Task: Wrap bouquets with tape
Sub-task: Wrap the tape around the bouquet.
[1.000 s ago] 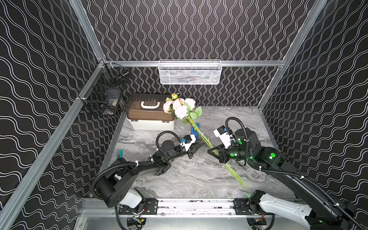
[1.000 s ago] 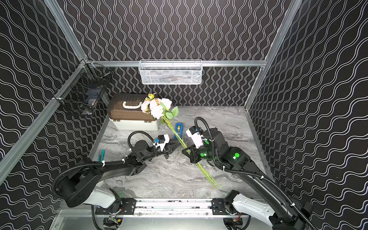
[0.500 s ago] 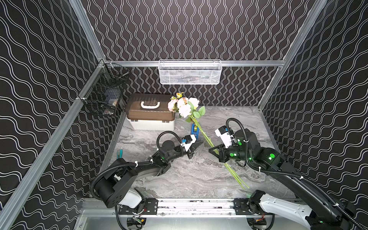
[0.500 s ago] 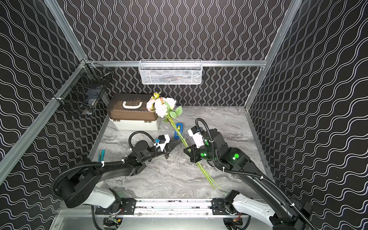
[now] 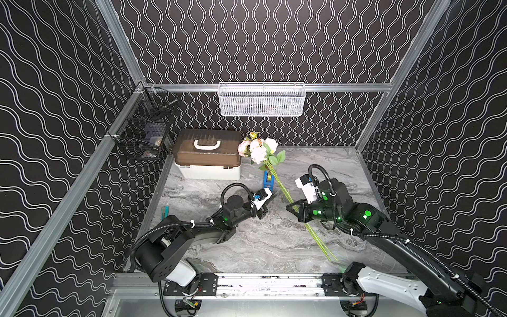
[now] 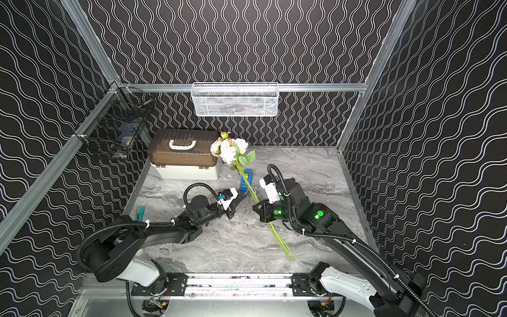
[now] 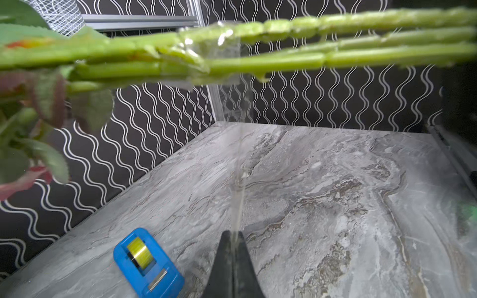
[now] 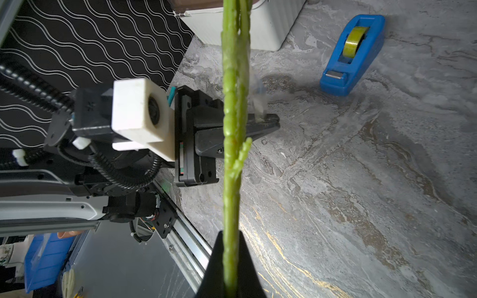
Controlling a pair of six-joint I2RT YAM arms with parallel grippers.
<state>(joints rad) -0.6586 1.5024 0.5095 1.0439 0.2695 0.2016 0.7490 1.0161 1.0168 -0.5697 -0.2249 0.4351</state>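
The bouquets are one bunch of pink and cream flowers point(image 5: 259, 148) point(image 6: 229, 149) held in the air, with long green stems point(image 7: 284, 56) slanting down toward the front. My right gripper point(image 5: 292, 206) point(image 6: 258, 207) point(image 8: 231, 233) is shut on the stems point(image 8: 233, 103) partway along. The tape sits as a yellowish roll in a blue dispenser point(image 5: 268, 179) point(image 6: 246, 179) point(image 7: 144, 260) point(image 8: 351, 51) on the table behind the stems. A clear strip of tape point(image 7: 238, 180) runs from a wrap on the stems down to my left gripper point(image 7: 233, 233) point(image 5: 271, 196) point(image 6: 242, 198), which is shut on it.
A white box with a brown lid point(image 5: 208, 155) stands at the back left. On the back wall hangs a white mesh basket point(image 5: 262, 100), and on the left wall a black wire basket point(image 5: 145, 131). A teal tool point(image 5: 164, 212) lies by the table's left edge.
The flower heads have swung a little to the right. My left gripper's jaws have come together on the tape strip. The right gripper has kept its grip on the stems.
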